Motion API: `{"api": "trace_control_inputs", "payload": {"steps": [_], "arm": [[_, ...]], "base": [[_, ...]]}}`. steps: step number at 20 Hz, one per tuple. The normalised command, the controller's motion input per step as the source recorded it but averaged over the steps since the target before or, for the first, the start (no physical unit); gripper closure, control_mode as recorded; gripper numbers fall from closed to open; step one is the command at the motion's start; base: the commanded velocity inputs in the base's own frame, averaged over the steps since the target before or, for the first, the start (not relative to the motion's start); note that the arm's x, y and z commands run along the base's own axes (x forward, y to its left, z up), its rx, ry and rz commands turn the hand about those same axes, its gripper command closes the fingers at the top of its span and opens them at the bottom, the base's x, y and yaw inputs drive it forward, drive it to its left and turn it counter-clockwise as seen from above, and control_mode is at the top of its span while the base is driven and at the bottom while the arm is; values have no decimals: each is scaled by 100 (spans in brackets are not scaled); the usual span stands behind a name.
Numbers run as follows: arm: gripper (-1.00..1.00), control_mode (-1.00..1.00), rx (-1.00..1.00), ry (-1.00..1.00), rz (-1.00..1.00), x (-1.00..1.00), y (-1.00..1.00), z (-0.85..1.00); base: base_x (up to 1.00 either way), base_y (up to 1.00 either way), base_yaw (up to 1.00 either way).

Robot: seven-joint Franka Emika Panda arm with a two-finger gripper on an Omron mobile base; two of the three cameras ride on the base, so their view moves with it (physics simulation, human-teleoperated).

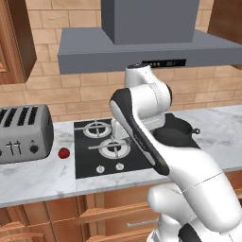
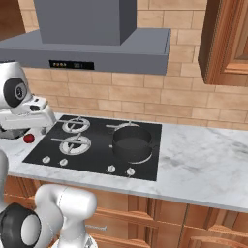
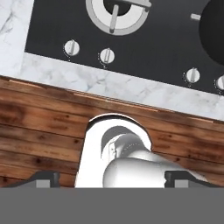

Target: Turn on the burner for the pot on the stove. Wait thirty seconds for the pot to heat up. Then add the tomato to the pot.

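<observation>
the low round black pot (image 2: 131, 144) is sitting on a grate on the right side of the glossy black stove (image 2: 97, 145), whose silver ring burners and small round knobs (image 3: 106, 55) are catching the light. the smooth red tomato (image 1: 64, 152) is lying on the veined marble desk (image 1: 38, 177) between the stove and a ribbed silver toaster (image 1: 23, 133). the pincer (image 3: 112, 178) is hanging released above the wooden cabinet front, its dark tips standing well apart
</observation>
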Motion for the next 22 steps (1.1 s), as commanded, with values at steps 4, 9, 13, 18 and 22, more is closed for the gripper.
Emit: {"api": "trace_control_inputs", "payload": {"steps": [4,9,13,18,22], "arm": [[-100,-100,-5,3,0,0,82,-1],[-100,-100,-4,1,0,0,70,0],[-100,-100,0,0,1,0,39,0],[-100,-100,0,-7,8,6,8,-21],[-100,-100,0,-16,8,32,8,-43]], "base": [[0,0,0],[0,0,0],[0,0,0],[0,0,0],[0,0,0]]}}
